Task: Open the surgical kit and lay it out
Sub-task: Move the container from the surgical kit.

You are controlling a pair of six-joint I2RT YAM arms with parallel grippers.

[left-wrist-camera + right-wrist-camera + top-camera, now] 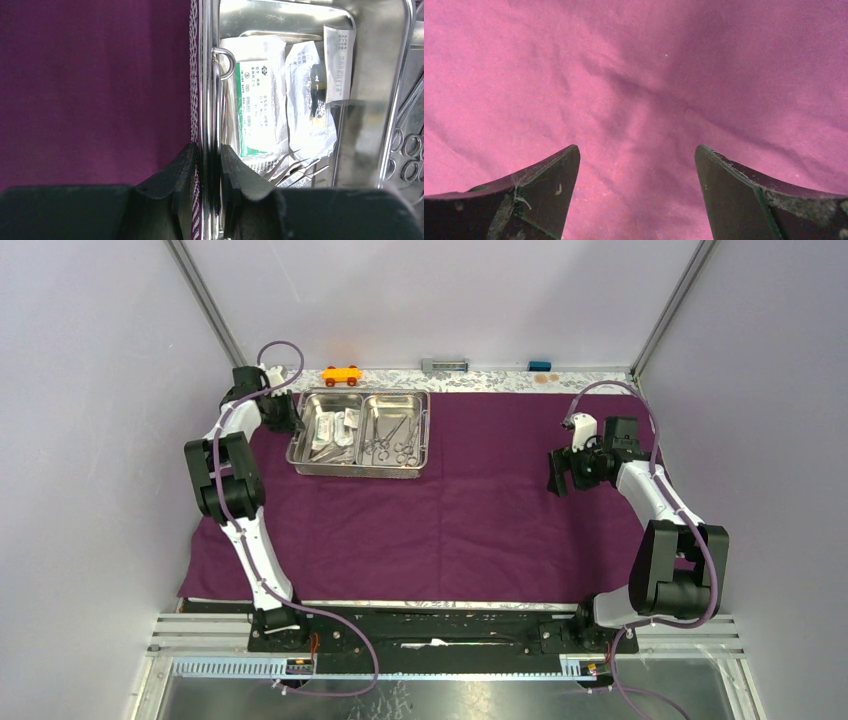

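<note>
Our left hand [207, 152] pinches the steel tray [357, 473] by its left rim; we keep it level, and our right hand [637, 150] gapes wide, empty.

Left pincer [208, 148] pinched narrow on an outstretched arm; right pincer [637, 146] gapes wide, aimed downward.

two white arms [262, 558], black joints [225, 480], looping purple cables [345, 660], black wedge-shaped tool fingers [539, 185]

The purple cloth [480, 510] is spread out flat. The steel tray [358, 471] sits far-left on it: packets [335, 425] and tweezers [295, 167] left side, forceps [395, 445] right.
</note>
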